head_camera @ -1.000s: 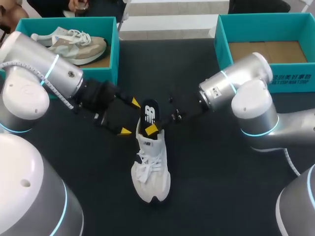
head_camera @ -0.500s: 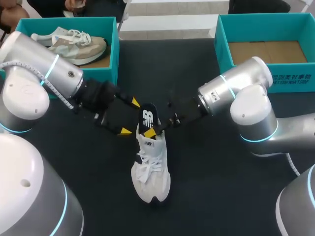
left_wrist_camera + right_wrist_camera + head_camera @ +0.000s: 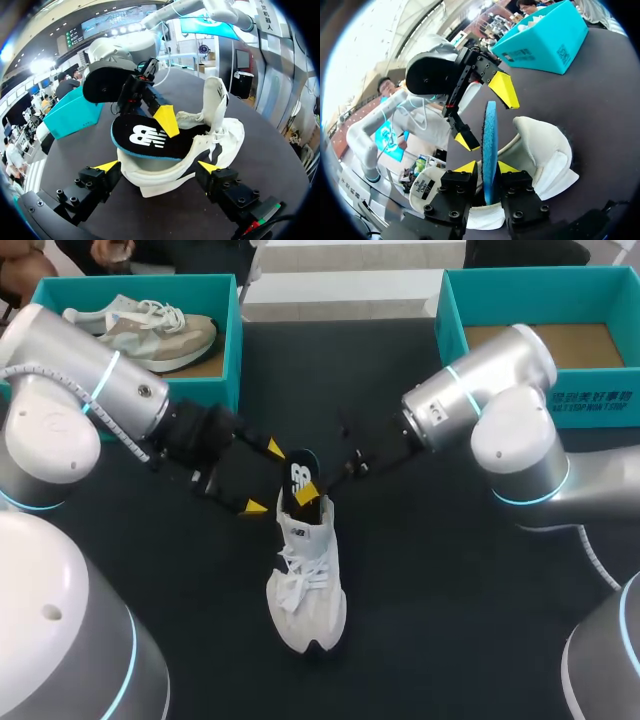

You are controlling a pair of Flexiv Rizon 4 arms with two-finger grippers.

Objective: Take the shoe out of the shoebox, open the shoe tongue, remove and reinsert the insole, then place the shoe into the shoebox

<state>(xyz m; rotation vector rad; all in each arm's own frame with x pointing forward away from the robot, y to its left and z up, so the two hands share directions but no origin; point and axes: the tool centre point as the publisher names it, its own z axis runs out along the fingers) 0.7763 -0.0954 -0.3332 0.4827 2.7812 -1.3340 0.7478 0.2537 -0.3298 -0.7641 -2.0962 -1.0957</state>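
The white shoe [image 3: 305, 575] lies near the middle of the dark table [image 3: 420, 570], sole down, toe towards 6 o'clock and heel towards 12 o'clock, outside both boxes. A black insole [image 3: 302, 478] with a blue underside rises tilted out of the shoe's heel opening, its lower end inside the shoe and its upper end leaning towards 12 o'clock. The right gripper [image 3: 310, 496], coming in from 2 o'clock, is part open around the insole. In the right wrist view the two yellow fingertips [image 3: 507, 166] stand on both sides of the thin blue edge just above the shoe's collar. The left gripper [image 3: 265, 478] sits at 9 o'clock of the heel with its claw released. In the left wrist view its fingers [image 3: 107, 165] stand wide apart with the heel of the shoe between them, and whether either tip touches it I cannot tell. At 10 o'clock a teal shoebox [image 3: 232, 340] holds a second, beige and white shoe [image 3: 140, 328] lying on its side. At 2 o'clock another teal shoebox [image 3: 450, 330] shows its brown cardboard floor.
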